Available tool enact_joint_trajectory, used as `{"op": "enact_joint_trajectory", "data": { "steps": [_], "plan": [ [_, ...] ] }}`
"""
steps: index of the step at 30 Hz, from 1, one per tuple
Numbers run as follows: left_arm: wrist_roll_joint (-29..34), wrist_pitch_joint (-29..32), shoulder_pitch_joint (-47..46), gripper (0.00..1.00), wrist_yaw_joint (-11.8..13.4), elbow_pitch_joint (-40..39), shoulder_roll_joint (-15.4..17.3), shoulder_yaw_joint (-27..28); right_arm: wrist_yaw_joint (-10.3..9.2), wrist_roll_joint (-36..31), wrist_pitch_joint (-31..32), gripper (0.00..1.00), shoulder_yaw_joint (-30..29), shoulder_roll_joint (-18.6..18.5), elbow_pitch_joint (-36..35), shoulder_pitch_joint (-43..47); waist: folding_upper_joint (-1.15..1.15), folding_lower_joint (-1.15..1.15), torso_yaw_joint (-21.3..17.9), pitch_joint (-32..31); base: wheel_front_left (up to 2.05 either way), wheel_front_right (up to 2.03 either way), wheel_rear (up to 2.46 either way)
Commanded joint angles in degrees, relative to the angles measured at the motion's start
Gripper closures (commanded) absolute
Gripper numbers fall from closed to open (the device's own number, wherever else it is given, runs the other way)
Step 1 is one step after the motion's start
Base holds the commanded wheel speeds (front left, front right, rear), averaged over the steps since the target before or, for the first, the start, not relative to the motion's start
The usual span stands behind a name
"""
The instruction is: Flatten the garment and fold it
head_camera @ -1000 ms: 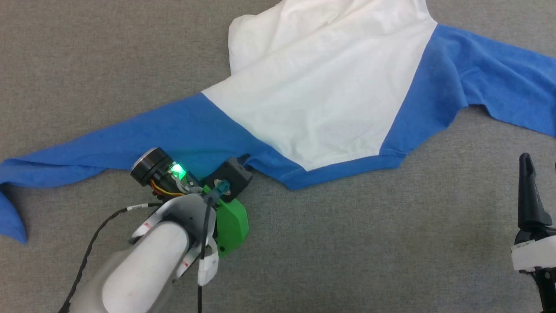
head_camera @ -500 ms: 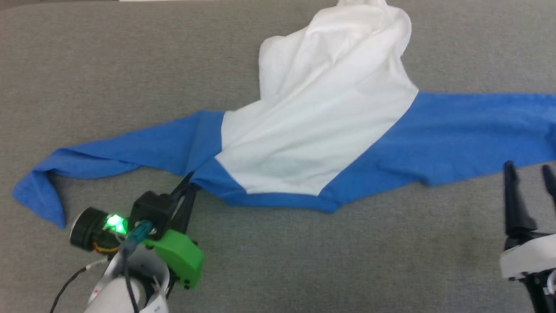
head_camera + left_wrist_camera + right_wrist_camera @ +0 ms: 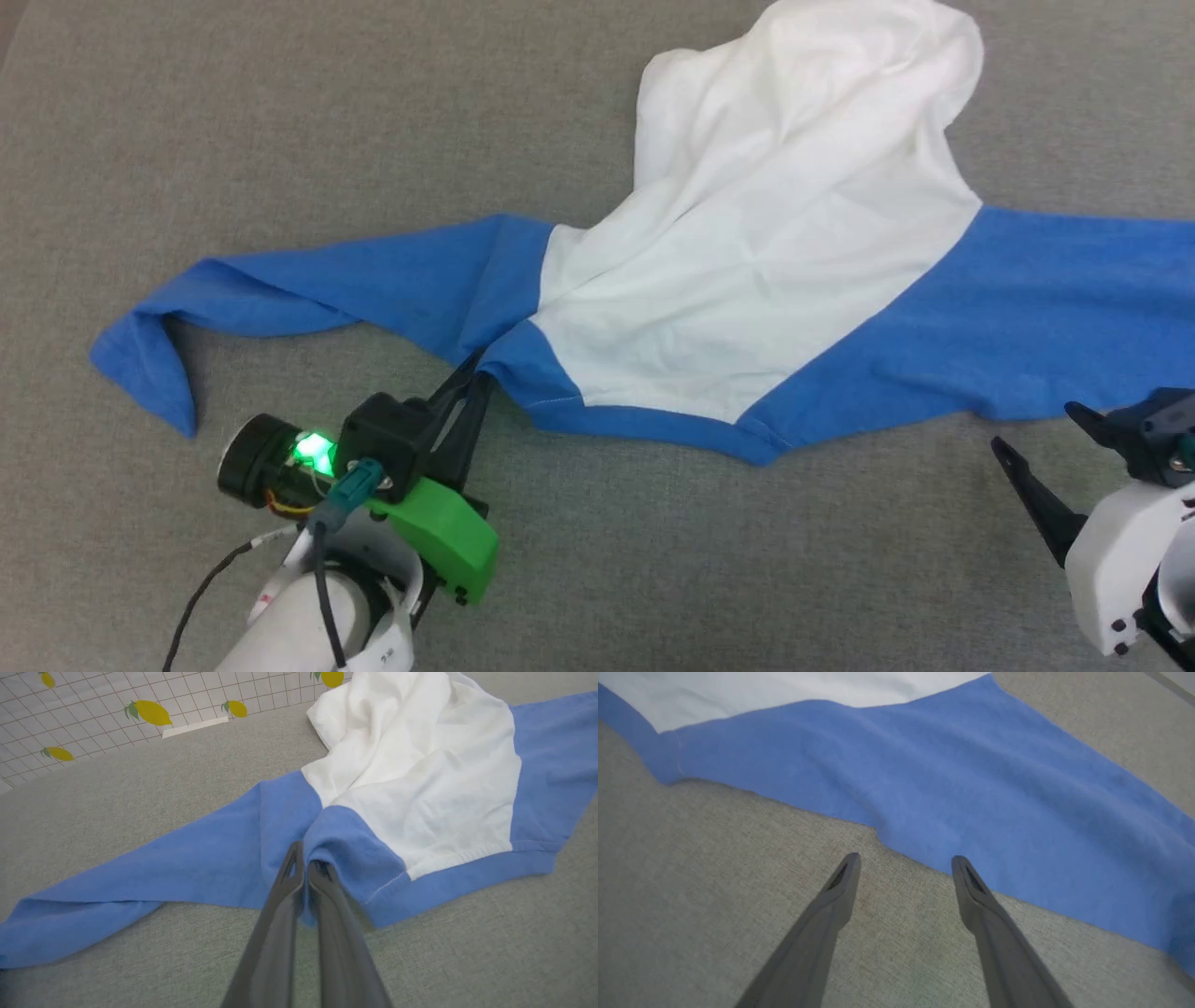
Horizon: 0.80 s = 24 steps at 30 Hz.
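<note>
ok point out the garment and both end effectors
garment [image 3: 766, 280]: head view, white body panel
left end effector [image 3: 306, 859]: left wrist view, between fingertips shut on blue cloth
right end effector [image 3: 906, 858]: right wrist view, between open fingertips

No readable text, no labels (anywhere)

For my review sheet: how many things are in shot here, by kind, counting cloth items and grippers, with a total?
garment: 1, white with blue sleeves
grippers: 2, the left gripper shut on the garment's blue edge, the right gripper open beside a sleeve
total: 3
</note>
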Motion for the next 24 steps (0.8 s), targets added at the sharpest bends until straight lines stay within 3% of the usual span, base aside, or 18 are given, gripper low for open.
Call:
{"op": "enact_joint_trajectory", "data": {
  "steps": [1, 9, 14, 15, 16, 17, 24],
  "plan": [
    [0.1, -0.4, -1.2, 0.97, -0.4, 0.3, -0.5, -0.3, -0.09, 0.4, 0.6, 0.0, 1.3, -2.1, -0.4, -1.7, 0.0, 0.0, 1.5, 1.6, 0.0, 0.0, 0.0],
    [-0.1, -1.0, -3.2, 1.0, -1.2, 2.0, -1.9, -1.6, -0.09, 1.3, 1.3, 0.0, 9.7, -11.4, 2.7, -7.5, 0.0, 0.0, 3.8, 4.3, 0.0, 0.0, 0.0],
    [-0.3, -1.3, -4.2, 1.0, -1.5, 2.5, -2.5, -2.1, -0.09, 2.3, 2.0, 0.0, 14.5, -13.8, 6.2, -10.0, 0.0, 0.0, 4.5, 5.2, 0.0, 0.0, 0.0],
    [-0.3, -1.4, -4.4, 1.0, -1.5, 2.5, -2.6, -2.1, -0.09, 2.1, 2.0, 0.58, 15.2, -14.1, 6.9, -10.6, 0.0, 0.0, 4.5, 5.2, 0.0, 0.0, 0.0],
    [-0.3, -1.5, -4.5, 1.0, -1.4, 2.6, -2.7, -2.1, -0.09, 1.9, 1.9, 0.95, 15.7, -14.1, 7.4, -11.1, 0.0, 0.0, 4.5, 5.2, 0.0, 0.0, 0.0],
    [-0.3, -1.7, -4.6, 1.0, -1.3, 2.5, -2.8, -2.1, -0.09, 1.9, 1.3, 1.0, 15.6, -13.6, 8.0, -11.6, 0.0, 0.0, 4.4, 5.1, 0.0, 0.0, 0.0],
    [-1.3, -4.9, -5.1, 1.0, -0.3, 1.7, -3.2, -0.2, -0.09, -1.7, -8.7, 1.0, 8.1, -5.4, 10.7, -15.1, 0.0, 0.0, 2.1, 1.8, 0.0, 0.0, 0.0]
  ]
}}
